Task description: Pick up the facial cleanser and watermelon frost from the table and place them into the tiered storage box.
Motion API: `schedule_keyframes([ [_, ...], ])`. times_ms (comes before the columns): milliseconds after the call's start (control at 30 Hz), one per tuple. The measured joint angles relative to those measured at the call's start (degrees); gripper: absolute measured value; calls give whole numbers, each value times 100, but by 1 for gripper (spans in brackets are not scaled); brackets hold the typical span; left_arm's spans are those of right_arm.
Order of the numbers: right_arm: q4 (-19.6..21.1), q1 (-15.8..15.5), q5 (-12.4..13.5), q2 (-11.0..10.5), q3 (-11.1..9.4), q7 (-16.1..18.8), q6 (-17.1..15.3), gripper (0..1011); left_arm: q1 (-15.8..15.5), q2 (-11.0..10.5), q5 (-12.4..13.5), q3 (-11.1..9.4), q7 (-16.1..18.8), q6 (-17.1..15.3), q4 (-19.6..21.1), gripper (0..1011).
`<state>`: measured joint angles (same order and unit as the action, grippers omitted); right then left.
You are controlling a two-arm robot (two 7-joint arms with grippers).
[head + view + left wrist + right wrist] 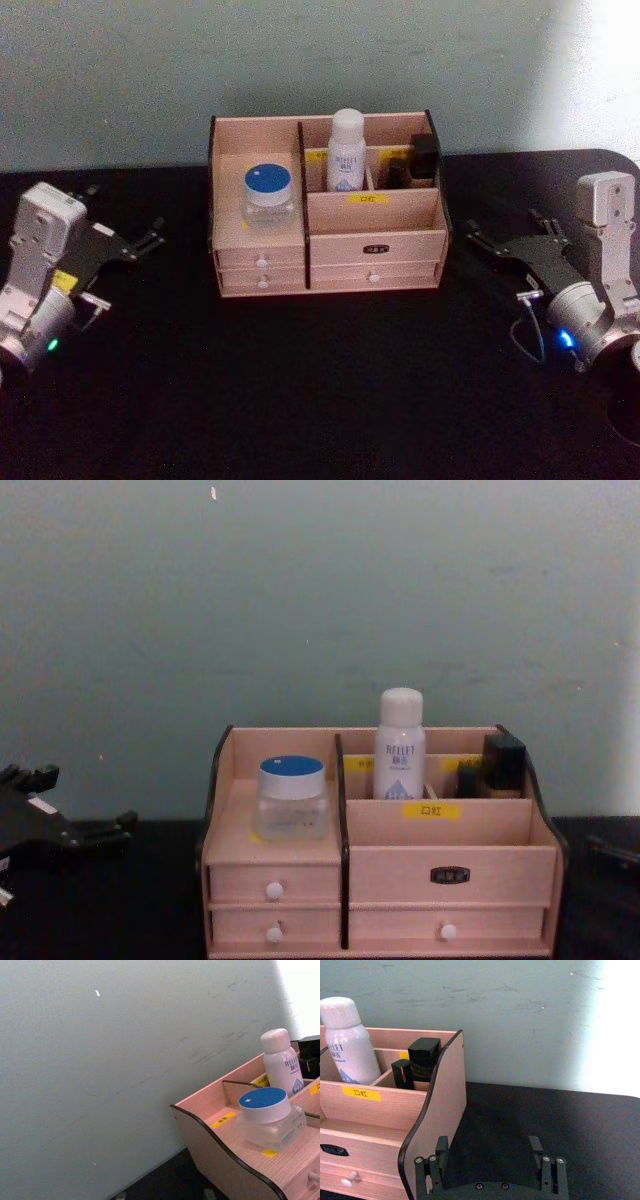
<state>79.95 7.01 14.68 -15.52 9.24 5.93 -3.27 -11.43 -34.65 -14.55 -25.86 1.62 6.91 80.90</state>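
Wooden box (375, 243) sits mid-table, far side. Cleanser (347, 150) — tall white bottle — stands upright in its rear compartment; blue-lidded jar (269, 192) rests on the left shelf.

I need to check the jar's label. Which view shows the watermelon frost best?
The left wrist view: the watermelon frost is nearest and largest there, blue lid and clear body visible. The chest view shows it side-on, smaller; the head view shows mostly its lid.

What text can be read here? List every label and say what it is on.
"口红": yellow label on the tiered storage box.
Grey lettering on the facial cleanser: starts "RE", rest too blurred.
Dark plate on the box front: unreadable.
Other yellow labels: unreadable.
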Motion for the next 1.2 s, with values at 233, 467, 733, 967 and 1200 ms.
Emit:
schedule_keyframes([
  [233,0,0,0,0,0,0,0,1003,0,0,0,0,0,0,0,1001],
  [467,0,0,0,0,0,0,0,1003,0,0,0,0,0,0,0,1001],
  [733,0,0,0,0,0,0,0,1003,0,0,0,0,0,0,0,1001],
  [967,0,0,0,0,0,0,0,1002,0,0,0,0,0,0,0,1001],
  [1200,0,0,0,0,0,0,0,1002,0,0,0,0,0,0,0,1001],
])
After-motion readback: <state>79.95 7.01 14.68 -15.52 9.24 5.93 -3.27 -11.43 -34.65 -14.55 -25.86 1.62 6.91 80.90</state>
